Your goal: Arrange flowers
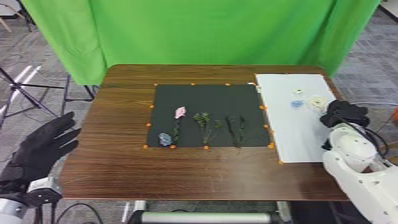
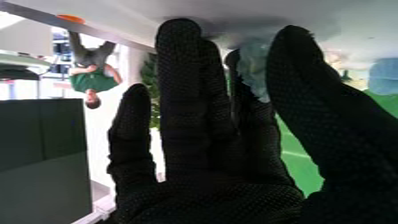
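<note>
L hand (image 1: pixel 40 145) is off the worktop's (image 1: pixel 98 175) L side, fingers straight & released. On the black mat (image 1: pixel 235 95), L to R: blue flower (image 1: pixel 165 139) nr the bottom L corner, pink flower (image 1: pixel 180 112) w/ its stem running down, green sprigs (image 1: pixel 202 120), then dark stems (image 1: pixel 235 131), all lying apprx. upright in view. Just R of the mat is the white sheet (image 1: pixel 298 140), w/ a small whitish flower (image 1: pixel 298 92), a pale-blue flower (image 1: pixel 297 104) below it & a cream flower (image 1: pixel 315 102) nearest R hand (image 1: pixel 345 114), which is over the sheet's R edge. Its fingers are extended; R wrist view has a pale bloom (image 2: pixel 254 67) btwn thumb & fingers, can't tell if touching.
</note>
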`<move>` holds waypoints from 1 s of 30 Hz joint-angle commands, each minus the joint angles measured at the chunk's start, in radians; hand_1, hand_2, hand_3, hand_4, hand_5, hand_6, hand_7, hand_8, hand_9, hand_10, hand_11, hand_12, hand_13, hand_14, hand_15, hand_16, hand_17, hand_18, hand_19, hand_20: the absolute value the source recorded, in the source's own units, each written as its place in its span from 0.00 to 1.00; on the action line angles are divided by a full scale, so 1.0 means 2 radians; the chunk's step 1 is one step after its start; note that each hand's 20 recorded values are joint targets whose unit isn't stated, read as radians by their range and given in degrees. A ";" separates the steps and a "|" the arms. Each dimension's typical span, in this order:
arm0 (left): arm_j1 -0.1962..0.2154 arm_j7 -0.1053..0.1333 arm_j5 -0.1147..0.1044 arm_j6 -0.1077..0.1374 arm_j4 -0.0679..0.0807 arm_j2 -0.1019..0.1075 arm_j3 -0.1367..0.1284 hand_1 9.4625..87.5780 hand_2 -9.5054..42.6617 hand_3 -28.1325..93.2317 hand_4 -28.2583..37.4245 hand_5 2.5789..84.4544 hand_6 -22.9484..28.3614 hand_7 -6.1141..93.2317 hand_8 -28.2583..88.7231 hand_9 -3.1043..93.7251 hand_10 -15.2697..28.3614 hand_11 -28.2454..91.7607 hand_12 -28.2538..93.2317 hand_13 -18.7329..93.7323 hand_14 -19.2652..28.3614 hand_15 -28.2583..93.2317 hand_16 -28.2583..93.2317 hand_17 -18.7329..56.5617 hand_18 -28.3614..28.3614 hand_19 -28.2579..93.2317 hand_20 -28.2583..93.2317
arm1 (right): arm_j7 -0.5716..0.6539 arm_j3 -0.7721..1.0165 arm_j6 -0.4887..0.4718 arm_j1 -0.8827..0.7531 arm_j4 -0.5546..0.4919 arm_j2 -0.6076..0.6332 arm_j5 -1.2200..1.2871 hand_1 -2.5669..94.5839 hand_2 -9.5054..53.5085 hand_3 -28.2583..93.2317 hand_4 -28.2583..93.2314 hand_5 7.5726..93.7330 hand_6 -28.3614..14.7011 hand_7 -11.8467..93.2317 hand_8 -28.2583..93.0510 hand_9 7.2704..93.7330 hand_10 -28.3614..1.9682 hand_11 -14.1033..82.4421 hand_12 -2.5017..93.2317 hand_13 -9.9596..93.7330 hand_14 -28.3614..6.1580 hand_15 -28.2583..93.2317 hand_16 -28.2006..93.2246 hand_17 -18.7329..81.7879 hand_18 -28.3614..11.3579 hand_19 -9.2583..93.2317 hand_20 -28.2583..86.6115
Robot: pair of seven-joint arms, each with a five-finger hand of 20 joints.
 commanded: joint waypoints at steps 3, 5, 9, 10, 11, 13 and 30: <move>0.004 -0.005 0.001 -0.003 -0.001 0.001 -0.003 0.20 0.15 0.81 0.03 0.29 0.49 0.25 0.16 0.24 0.57 0.36 0.38 0.30 0.67 0.41 0.27 0.11 0.80 0.53 0.31 | 0.002 0.003 -0.011 -0.012 -0.029 -0.006 -0.009 0.36 0.00 0.96 0.00 0.40 0.64 0.40 0.10 0.49 0.56 0.39 0.25 0.66 0.68 0.61 0.42 0.32 0.20 0.79 0.67; 0.002 -0.005 0.002 -0.003 0.000 0.002 -0.002 0.20 0.15 0.81 0.03 0.29 0.49 0.25 0.16 0.24 0.57 0.36 0.38 0.30 0.67 0.41 0.27 0.11 0.80 0.53 0.31 | 0.002 0.003 -0.009 -0.014 -0.033 -0.006 -0.008 0.36 0.00 0.96 0.00 0.39 0.63 0.40 0.10 0.48 0.55 0.39 0.26 0.65 0.67 0.61 0.41 0.32 0.20 0.79 0.67; -0.001 -0.008 0.002 -0.003 0.001 0.002 -0.002 0.20 0.14 0.81 0.03 0.29 0.49 0.25 0.16 0.24 0.57 0.36 0.38 0.30 0.67 0.41 0.27 0.11 0.80 0.53 0.31 | 0.002 0.005 -0.001 -0.017 -0.036 -0.010 -0.009 0.35 0.00 0.96 0.00 0.39 0.62 0.40 0.11 0.48 0.56 0.40 0.26 0.65 0.67 0.61 0.41 0.31 0.20 0.79 0.67; -0.001 -0.010 0.002 -0.004 0.001 0.003 -0.002 0.20 0.15 0.81 0.03 0.29 0.49 0.25 0.16 0.24 0.57 0.36 0.38 0.30 0.67 0.41 0.27 0.11 0.80 0.53 0.31 | 0.002 0.001 0.002 -0.015 -0.033 -0.010 -0.011 0.35 0.00 0.96 0.00 0.39 0.62 0.40 0.11 0.49 0.56 0.41 0.26 0.66 0.68 0.62 0.40 0.31 0.19 0.79 0.67; 0.000 -0.010 0.002 -0.003 0.000 0.002 -0.003 0.20 0.15 0.81 0.03 0.29 0.49 0.25 0.16 0.24 0.57 0.36 0.38 0.30 0.67 0.41 0.27 0.11 0.80 0.53 0.31 | 0.006 -0.003 0.001 -0.012 -0.029 -0.009 -0.014 0.35 0.00 0.96 0.00 0.40 0.63 0.41 0.11 0.50 0.56 0.42 0.26 0.66 0.68 0.62 0.40 0.32 0.19 0.79 0.67; 0.000 -0.010 0.002 -0.004 0.001 0.001 -0.003 0.20 0.15 0.81 0.03 0.29 0.48 0.25 0.16 0.24 0.57 0.36 0.38 0.30 0.67 0.41 0.27 0.11 0.80 0.53 0.31 | 0.010 -0.008 -0.003 -0.009 -0.023 -0.010 -0.016 0.37 0.00 0.96 0.00 0.43 0.66 0.43 0.10 0.54 0.59 0.45 0.27 0.69 0.70 0.62 0.40 0.33 0.19 0.79 0.68; 0.006 -0.004 0.000 0.002 -0.003 0.000 -0.004 0.20 0.15 0.81 0.03 0.30 0.49 0.25 0.16 0.24 0.58 0.36 0.38 0.30 0.67 0.42 0.27 0.11 0.80 0.53 0.31 | -0.038 -0.014 0.101 -0.006 -0.077 -0.020 -0.019 0.53 0.00 0.91 0.00 0.72 0.74 0.59 0.22 0.90 0.74 0.33 0.54 0.88 0.80 0.58 0.56 0.42 0.23 0.82 0.67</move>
